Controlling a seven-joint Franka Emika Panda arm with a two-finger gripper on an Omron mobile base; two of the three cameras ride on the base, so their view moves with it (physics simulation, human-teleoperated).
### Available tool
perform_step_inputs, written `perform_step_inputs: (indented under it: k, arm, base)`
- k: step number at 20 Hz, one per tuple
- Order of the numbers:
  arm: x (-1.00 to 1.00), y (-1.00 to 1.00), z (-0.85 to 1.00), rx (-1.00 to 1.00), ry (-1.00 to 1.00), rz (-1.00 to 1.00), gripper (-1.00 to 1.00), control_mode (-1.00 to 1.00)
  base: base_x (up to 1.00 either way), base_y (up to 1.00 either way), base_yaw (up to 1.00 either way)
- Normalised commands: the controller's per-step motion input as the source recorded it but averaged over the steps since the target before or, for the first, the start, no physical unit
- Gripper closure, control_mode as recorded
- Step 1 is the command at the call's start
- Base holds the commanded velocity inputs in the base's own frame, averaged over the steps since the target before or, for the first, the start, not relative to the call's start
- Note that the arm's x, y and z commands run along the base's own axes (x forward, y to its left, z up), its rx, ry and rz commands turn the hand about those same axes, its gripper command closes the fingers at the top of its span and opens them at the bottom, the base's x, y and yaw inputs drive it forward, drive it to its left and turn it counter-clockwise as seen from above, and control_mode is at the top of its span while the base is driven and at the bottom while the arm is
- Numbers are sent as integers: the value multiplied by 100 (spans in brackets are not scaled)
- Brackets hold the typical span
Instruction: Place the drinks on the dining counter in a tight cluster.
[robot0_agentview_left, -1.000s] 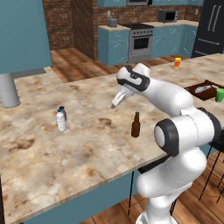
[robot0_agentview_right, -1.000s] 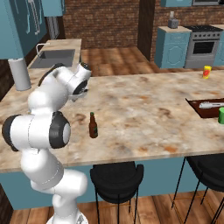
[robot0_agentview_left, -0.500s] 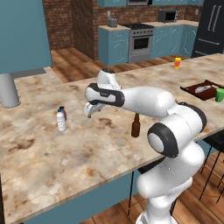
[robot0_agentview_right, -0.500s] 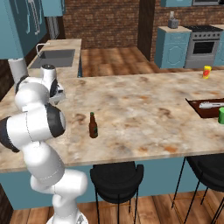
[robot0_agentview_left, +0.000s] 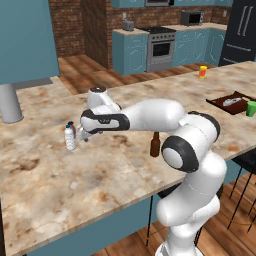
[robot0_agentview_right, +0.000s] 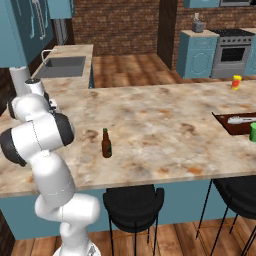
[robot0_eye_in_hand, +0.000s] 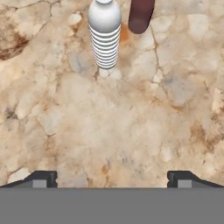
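The drinks are only partly gathered. The water bottle (robot0_agentview_left: 69, 137) and the maroon can (robot0_agentview_left: 73, 129) stand just beside each other at about 9 o'clock on the surface (robot0_agentview_left: 120, 175) in the left base view — the can tucked behind the bottle. The brown bottle (robot0_agentview_left: 155, 145) stands well apart from them, toward 3 o'clock, close to the robot's elbow; in the right base view it stands alone (robot0_agentview_right: 106, 144) on open stone. So two of three look clustered, and the work left, as I judge it, is to bring the brown bottle over to the pair, or the pair to it.

The claw (robot0_agentview_left: 84, 136) hovers just beside the water bottle, spread wide and grasping nothing. In the hand view its two dark tips sit far apart with bare stone between them (robot0_eye_in_hand: 112, 179).

Materials: the water bottle (robot0_eye_in_hand: 105, 33) is pale, ribbed plastic, a rounded cylinder narrowing at the top. The can (robot0_eye_in_hand: 141, 15) is smooth and dark, at 1 o'clock of the bottle in the hand view. The surface is beige stone with brown blotches and fine crack-like veins — flat and matte.
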Motion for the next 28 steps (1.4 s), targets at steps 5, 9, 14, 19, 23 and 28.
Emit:
perform_step_inputs:
  k: [5, 9, 14, 19, 23, 28]
  arm:
    - [10, 49, 9, -7, 4, -12, -100, -100]
    - [9, 50, 0, 0, 0, -11, -100, -100]
    - [5, 27, -4, 3, -5, -5, -100, -100]
    - [24, 0, 0, 1, -1, 0, -100, -100]
    - [25, 0, 0, 0, 0, 0, -100, -100]
    - [19, 0, 0, 0, 0, 0, -100, -100]
  base:
    - [0, 0, 0]
    - [0, 0, 0]
    - [0, 0, 0]
    - [0, 0, 0]
    - [0, 0, 0]
    - [0, 0, 0]
